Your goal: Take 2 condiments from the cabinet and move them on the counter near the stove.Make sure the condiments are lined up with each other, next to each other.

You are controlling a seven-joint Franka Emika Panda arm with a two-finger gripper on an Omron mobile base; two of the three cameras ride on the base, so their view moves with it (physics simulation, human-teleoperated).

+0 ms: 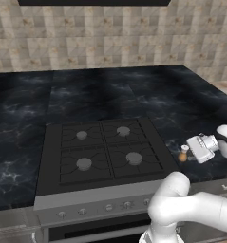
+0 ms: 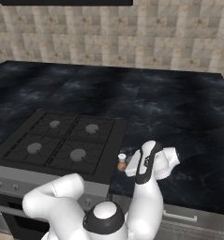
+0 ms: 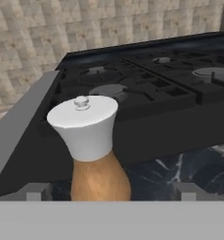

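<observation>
One condiment bottle (image 3: 94,150) is in sight: a short orange-brown one with a mottled, rounded body and a white cap that flares wide toward the top and carries a small clear knob in its middle. It stands upright on the black surface (image 1: 20,99), just beside the right edge of the stove (image 1: 100,152), toward the front. In the left base view it shows as a small orange spot with a pale top (image 1: 183,154); in the right base view it sits at the stove's near right corner (image 2: 122,162).

The claw (image 3: 111,191) hangs low right at the bottle, its two grey fingertips (image 3: 34,192) set wide apart on either side of the orange body. Each tip stands clear of the bottle with a gap showing, so the jaws are fully spread and hold nothing. From the base cameras the white hand (image 1: 200,147) lies tipped over sideways, pointing at the bottle from the right.

The stove has four round grey burners under matte dark grates, laid out two by two, and a paler grey front band with a row of small knobs (image 1: 108,207). The surface is glossy black stone with thin white veins, wrapping around the stove on the left, back and right. Behind it rises a wall (image 2: 179,37) of small beige and tan square tiles, rough and blotchy in look.
</observation>
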